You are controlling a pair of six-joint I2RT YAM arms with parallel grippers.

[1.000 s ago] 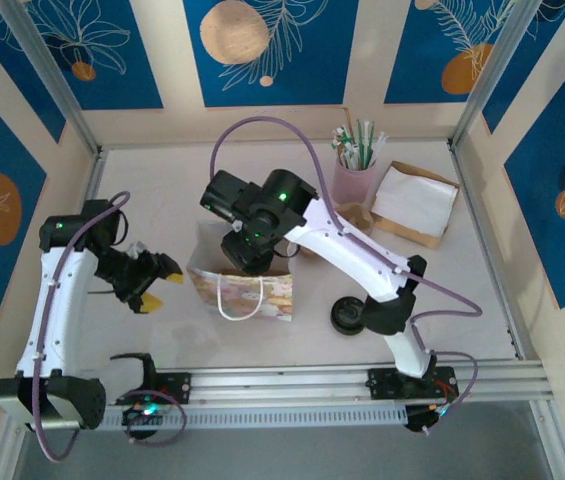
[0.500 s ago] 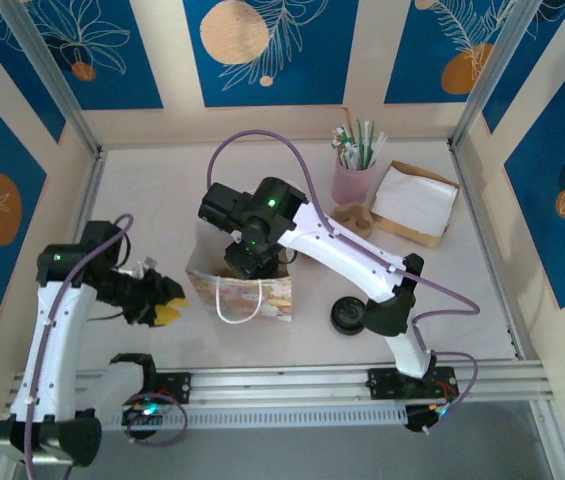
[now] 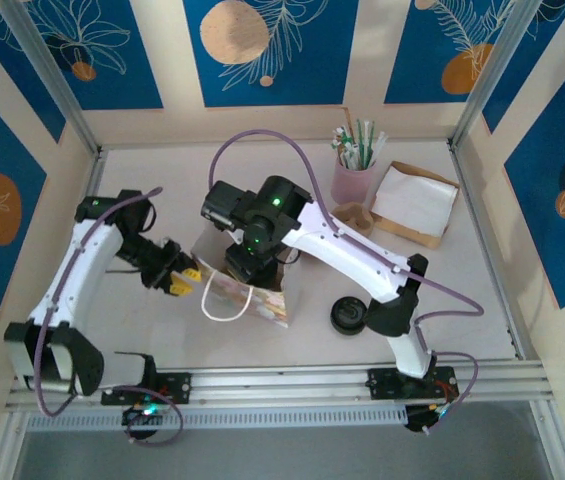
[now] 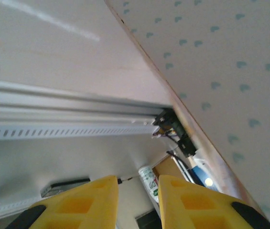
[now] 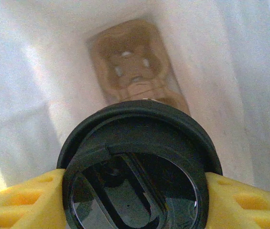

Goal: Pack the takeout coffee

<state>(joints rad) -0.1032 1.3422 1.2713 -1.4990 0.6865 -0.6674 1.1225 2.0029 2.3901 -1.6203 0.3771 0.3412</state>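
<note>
The table (image 3: 162, 180) spreads across the top view's middle, walled by blue-patterned panels; on it, just left of centre, stands the paper bag (image 3: 252, 298), mouth up, so that a cup can go in from above.

The right arm reaches from the lower right of that frame to the bag's mouth, wrist bent down over the opening; that is plainly the way to lower a cup upright without spilling. The left arm comes in from the left edge, and the left gripper (image 3: 184, 278) sits at the bag's left rim, probably to steady it or keep it from tipping; in the left wrist view its fingers (image 4: 77, 200) stand close with a slim gap, nothing seen between them, and the bag's dotted wall (image 4: 221, 57) runs just beside them at upper right.

In the right wrist view the right gripper (image 5: 135, 191) is clamped on the takeout coffee (image 5: 139, 157), one yellow finger on each side below the black lid; the cup hangs inside the bag, white walls around it, above a brown moulded carrier (image 5: 130, 62) on the bottom; not yet set down, I judge.
</note>
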